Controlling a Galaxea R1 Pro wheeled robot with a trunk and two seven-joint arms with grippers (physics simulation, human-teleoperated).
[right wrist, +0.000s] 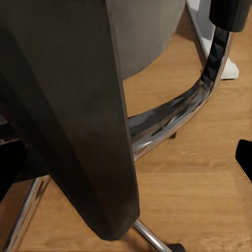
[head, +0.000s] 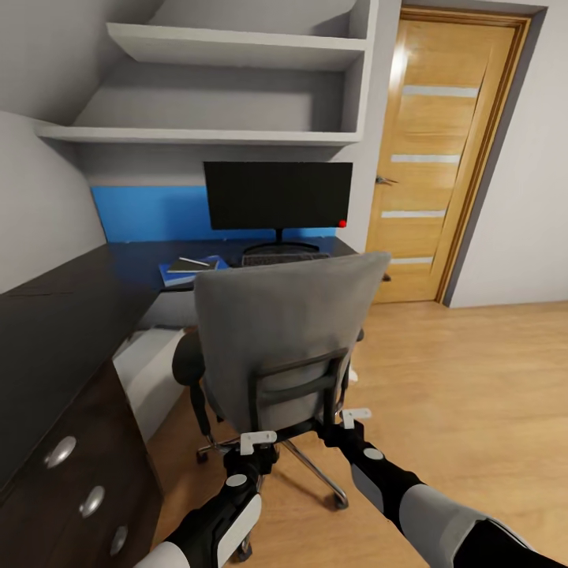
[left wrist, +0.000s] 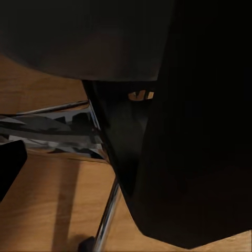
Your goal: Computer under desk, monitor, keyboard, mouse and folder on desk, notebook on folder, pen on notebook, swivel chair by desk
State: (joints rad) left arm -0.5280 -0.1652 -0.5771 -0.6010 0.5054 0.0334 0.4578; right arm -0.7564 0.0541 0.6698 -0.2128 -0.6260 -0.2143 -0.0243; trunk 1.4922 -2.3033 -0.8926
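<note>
Left end effector (head: 258, 443) and right end effector (head: 355, 418) at lower frame of swivel chair (head: 288, 331) back, one each side; grip width cannot tell. Beyond chair, ahead of both: counter (head: 71, 315) carrying monitor (head: 278, 196), keyboard (head: 284, 258), blue folder (head: 172, 275) with notebook (head: 189, 265) and pen (head: 194, 261) stacked on top.

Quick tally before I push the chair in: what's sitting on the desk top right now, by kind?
On the desk, as far as the swivel chair back leaves it uncovered:
monitor: 1
keyboard: 1
folder, blue: 1
notebook, on the folder: 1
pen, on the notebook: 1
Total: 5
</note>
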